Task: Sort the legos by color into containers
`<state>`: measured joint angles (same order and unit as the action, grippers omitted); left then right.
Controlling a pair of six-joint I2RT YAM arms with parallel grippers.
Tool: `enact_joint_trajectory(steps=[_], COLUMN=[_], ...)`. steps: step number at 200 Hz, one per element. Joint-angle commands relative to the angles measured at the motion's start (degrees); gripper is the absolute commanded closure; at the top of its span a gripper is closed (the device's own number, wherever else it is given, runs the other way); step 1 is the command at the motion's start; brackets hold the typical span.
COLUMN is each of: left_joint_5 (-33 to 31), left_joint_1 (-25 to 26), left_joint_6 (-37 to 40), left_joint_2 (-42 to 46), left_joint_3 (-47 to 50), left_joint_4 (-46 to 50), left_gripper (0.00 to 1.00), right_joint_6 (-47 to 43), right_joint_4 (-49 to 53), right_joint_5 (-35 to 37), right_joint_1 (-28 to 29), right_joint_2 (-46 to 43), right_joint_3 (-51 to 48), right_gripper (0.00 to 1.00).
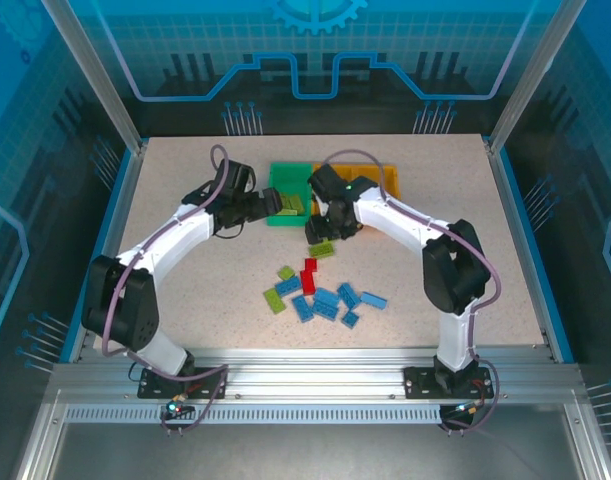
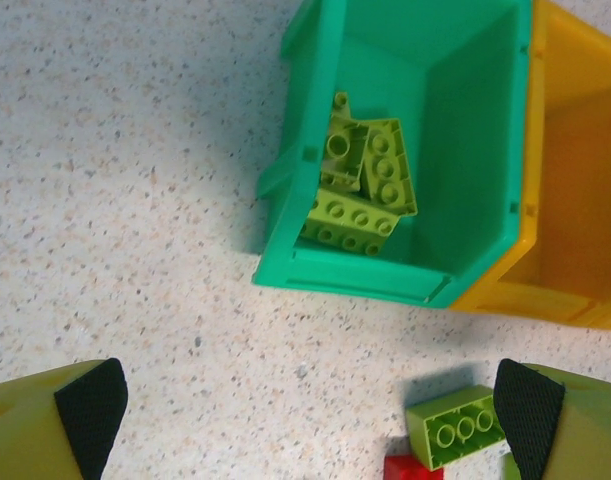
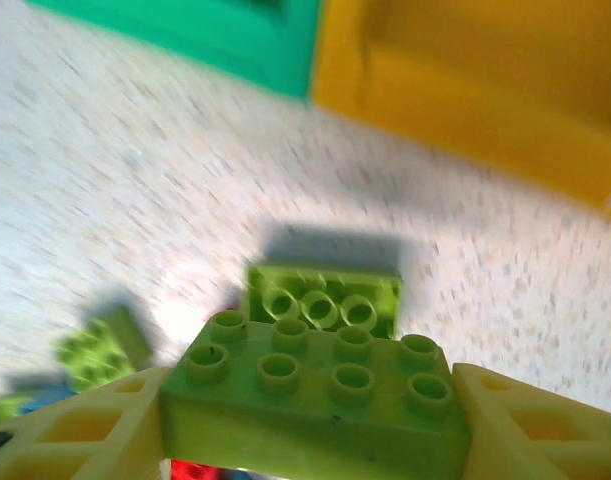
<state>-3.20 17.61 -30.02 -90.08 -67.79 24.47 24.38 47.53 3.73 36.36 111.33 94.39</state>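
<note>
While near bins (image 1: 285, 170), left arm (image 1: 180, 235) outstretched

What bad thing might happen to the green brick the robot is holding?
The lime green studded brick is pinched only at its ends by the right arm's fingers, so it might slip out. The green plastic bin sits right against the orange-yellow bin, so a sloppy drop could land in the wrong one. The left arm's fingers hover open near the green bin, so the arms might bump.
</note>
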Motion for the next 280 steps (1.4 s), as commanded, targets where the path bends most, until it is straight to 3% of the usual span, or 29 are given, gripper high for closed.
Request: enact_joint_trajectory(steps=[1, 85, 150, 175, 204, 250, 280], left_joint_5=[-0.61, 1.24, 1.33, 1.16, 0.72, -0.22, -0.49], left_joint_1=[-0.29, -0.2, 3.19, 3.98, 4.0, 4.0, 3.75], left_joint_6=[-0.23, -4.29, -6.5, -7.13, -7.86, -7.68, -7.77], left_joint_2=[2.47, 7.99, 7.73, 7.63, 8.81, 10.86, 11.51], left_joint_3=[3.43, 14.29, 17.05, 17.66, 19.0, 21.16, 22.24], left_joint_4=[0.84, 0.47, -0.71, -0.8, -1.08, -0.95, -1.57], left_gripper=[0.01, 0.01, 0.01, 0.01, 0.01, 0.01, 0.01], right_joint_6=[0.14, 5.74, 7.39, 7.3, 6.52, 8.27, 11.54], right_joint_4=[0.77, 5.55, 2.67, 1.97, 3.19, 1.09, 1.88], right_joint_5=[-2.72, -11.24, -17.89, -19.62, -19.79, -8.49, -3.66], right_joint_1=[-0.81, -4.95, -5.53, -5.51, -5.34, -2.1, 1.95], right_joint_2=[1.05, 25.62, 29.19, 26.92, 22.29, 2.31, -2.72], right_joint_3=[7.26, 40.33, 44.05, 42.61, 38.84, 11.45, -0.67], right_gripper=[0.52, 0.5, 0.29, 0.15, 0.11, 0.16, 0.2])
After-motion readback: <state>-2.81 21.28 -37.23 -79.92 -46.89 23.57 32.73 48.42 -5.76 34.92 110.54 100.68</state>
